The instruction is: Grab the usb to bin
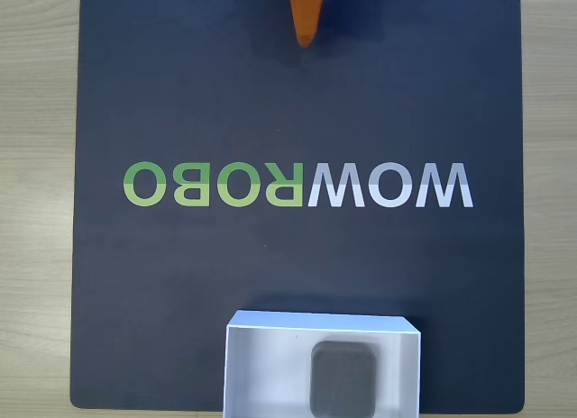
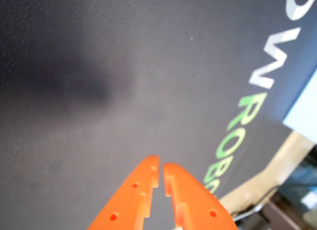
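At the bottom edge of the fixed view, the white bin (image 1: 270,364) sits on a dark mat (image 1: 180,301), its near part cut off by the frame. Inside it, toward the right half, lies the grey usb (image 1: 343,379), flat on the bin's floor and just clear of the right wall. The mat covers most of a pale wooden bench (image 1: 36,211), which shows as strips on either side. Across the middle of the mat runs a large printed logo (image 1: 297,185), half green and half pale grey, reading upside down in this view. At the top edge, well apart from the bin, the orange tool (image 1: 306,26) points down toward the logo, with open mat between it and the bin and nothing lying on that stretch. In the wrist view the tool (image 2: 161,165) enters from the bottom, its two orange fingers (image 2: 136,190) pressed nearly together with only a thin slit between the tips, and nothing held between them. Beneath them is bare mat, with the logo letters slanting down the right side and a strip of bench at the lower right corner.
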